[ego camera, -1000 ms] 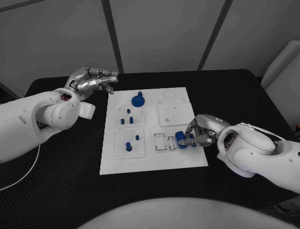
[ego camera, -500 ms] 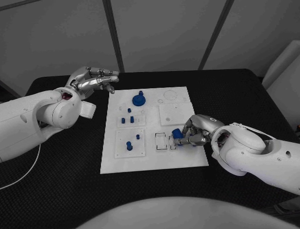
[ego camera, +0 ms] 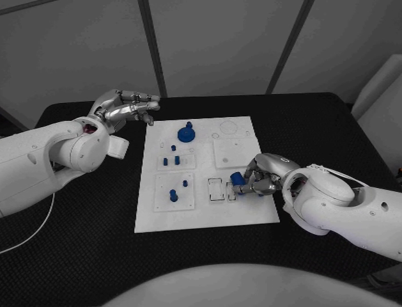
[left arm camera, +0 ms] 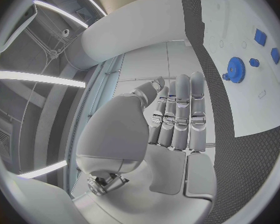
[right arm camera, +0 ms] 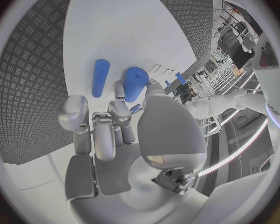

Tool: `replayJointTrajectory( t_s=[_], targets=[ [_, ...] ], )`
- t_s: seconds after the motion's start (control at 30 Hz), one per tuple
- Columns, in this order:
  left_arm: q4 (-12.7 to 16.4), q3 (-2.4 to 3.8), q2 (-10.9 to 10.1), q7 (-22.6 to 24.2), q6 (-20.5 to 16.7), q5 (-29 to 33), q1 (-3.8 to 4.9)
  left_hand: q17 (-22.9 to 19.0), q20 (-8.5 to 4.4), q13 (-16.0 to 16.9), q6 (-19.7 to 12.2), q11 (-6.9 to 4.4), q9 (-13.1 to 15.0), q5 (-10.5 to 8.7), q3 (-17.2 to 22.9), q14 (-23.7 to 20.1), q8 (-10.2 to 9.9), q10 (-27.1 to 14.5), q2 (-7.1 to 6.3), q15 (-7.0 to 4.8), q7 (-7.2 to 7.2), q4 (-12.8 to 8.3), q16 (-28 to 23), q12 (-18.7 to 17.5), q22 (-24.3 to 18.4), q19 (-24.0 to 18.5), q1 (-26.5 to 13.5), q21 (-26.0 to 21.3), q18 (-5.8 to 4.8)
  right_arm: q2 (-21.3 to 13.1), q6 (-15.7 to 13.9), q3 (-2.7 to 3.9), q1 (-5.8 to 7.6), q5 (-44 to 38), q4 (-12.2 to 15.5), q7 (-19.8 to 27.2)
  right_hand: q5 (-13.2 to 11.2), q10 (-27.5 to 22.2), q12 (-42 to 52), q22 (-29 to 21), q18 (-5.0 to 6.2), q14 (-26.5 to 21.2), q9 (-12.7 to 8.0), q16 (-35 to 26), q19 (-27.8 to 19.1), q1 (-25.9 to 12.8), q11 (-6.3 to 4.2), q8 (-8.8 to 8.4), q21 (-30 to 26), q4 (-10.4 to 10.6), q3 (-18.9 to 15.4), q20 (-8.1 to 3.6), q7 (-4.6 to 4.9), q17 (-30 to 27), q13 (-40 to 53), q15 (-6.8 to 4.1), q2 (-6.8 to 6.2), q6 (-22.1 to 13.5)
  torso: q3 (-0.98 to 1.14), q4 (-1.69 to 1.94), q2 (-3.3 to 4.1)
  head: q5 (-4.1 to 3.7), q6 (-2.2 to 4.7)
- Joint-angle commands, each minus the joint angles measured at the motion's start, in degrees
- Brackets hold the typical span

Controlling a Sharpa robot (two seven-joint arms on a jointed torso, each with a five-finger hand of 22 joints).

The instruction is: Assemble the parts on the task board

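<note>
i have the right hand (ego camera: 261, 176) low over the right side of the task board (ego camera: 247, 214), its fingers closed around a thick blue cylinder (right arm camera: 135, 84), which in the head view sits just right of the small rectangular slots (ego camera: 221, 190) in the near half of the board. the right wrist view shows a second, thinner blue cylinder (right arm camera: 100, 77) lying on the white plate just beside the one i hold, apart from the fingers as far as i can tell. my judgement is that the step in hand is to seat the held piece in one of those slots, so i would keep the grip firm but not twisted, bring the piece square over the opening, and lower it straight, not at a slant. the risk i see is nudging the loose cylinder or catching a slot edge, since everything there lies close together. the left hand (ego camera: 124, 107) waits over the black table (ego camera: 90, 256) past the far left corner of the board, fingers loosely curled and holding nothing, near the blue gear (ego camera: 186, 133) and the small blue pegs (ego camera: 172, 160) already standing on the left half; i would leave it parked there.
</note>
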Motion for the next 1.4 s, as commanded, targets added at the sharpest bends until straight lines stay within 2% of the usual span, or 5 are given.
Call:
replayJointTrajectory(
  t_s=[0.03,0.4,0.77,1.13,1.4],
  targets=[
    [0.17,0.04,-0.05,-0.1,0.78,0.14,0.07,-0.08,0.01,-0.08,-0.32,0.07,-0.03,-0.17,-0.4,-0.32,-0.1,-0.58,0.37,0.11,0.24,0.16,-0.23,0.37,-0.04,-0.19,-0.15,-0.36,-0.97,-0.26,-0.9,-0.19,-0.19,-0.04,0.27,-1.07,1.89,0.63,0.46,0.11,-0.95,5.41,0.49,0.06,-0.06,1.95,-0.16,0.65,0.13,-0.38,0.02,-0.29,-0.11,12.22,0.54,-0.26,0.26,-0.29,0.03,0.02,0.0,-0.09,0.15],
    [0.1,0.04,-0.06,-0.15,0.86,0.14,0.05,-0.08,0.01,-0.08,-0.32,0.07,-0.03,-0.17,-0.4,-0.32,-0.1,-0.58,0.37,0.11,0.24,0.16,-0.23,0.37,-0.04,-0.19,-0.15,-0.36,-0.97,-1.87,-9.5,-0.16,-0.18,4.89,2.89,-0.15,9.24,2.34,2.02,1.02,-1.08,5.56,1.92,0.35,0.38,3.52,-0.86,2.3,0.66,-0.16,0.09,-0.74,-0.87,12.86,3.17,-0.8,1.48,0.47,0.01,0.04,-0.01,0.12,0.18],
    [0.08,0.04,-0.04,-0.17,0.93,0.14,0.02,-0.09,0.01,-0.09,-0.34,0.07,-0.03,-0.16,-0.4,-0.32,-0.1,-0.61,0.38,0.11,0.24,0.17,-0.23,0.38,-0.04,-0.2,-0.15,-0.38,-0.97,-2.4,-13.63,-0.13,-0.16,6.97,4.56,0.74,9.98,2.64,2.2,1.26,-1.12,5.64,2.21,0.53,0.5,3.72,-1.07,2.64,0.79,-0.14,0.15,-0.88,-1.1,13.26,3.56,-0.97,1.8,0.78,0.03,-0.01,0.04,0.2,0.27],
    [0.06,0.04,0.19,-0.18,1.03,0.14,-0.01,-0.09,0.01,-0.09,-0.34,0.07,-0.03,-0.16,-0.4,-0.32,-0.1,-0.61,0.38,0.11,0.24,0.17,-0.23,0.38,-0.04,-0.2,-0.15,-0.38,-0.97,0.32,-5.38,-0.13,-0.14,10.24,4.49,2.55,8.57,2.98,2.24,1.48,-1.18,5.7,2.6,0.64,0.56,1.14,-1.04,2.84,0.89,0.1,-0.96,-0.98,-1.06,13.49,3.96,-0.99,2.22,0.66,-0.05,0.1,0.08,0.44,0.26],
    [0.15,0.04,0.12,-0.18,1.02,0.14,-0.02,-0.09,0.01,-0.09,-0.34,0.07,-0.03,-0.16,-0.4,-0.32,-0.1,-0.61,0.38,0.11,0.24,0.17,-0.23,0.38,-0.04,-0.2,-0.15,-0.38,-0.97,1.97,-2.49,-0.13,-0.13,11.05,3.96,2.7,7.68,3.45,2.51,1.83,-1.22,5.73,3.01,0.7,0.7,-1.19,-1.17,3.2,1.06,0.14,-1.86,-1.04,-1.25,13.63,4.54,-1.08,2.84,0.94,-0.04,0.01,0.11,0.82,0.21]
  ],
)
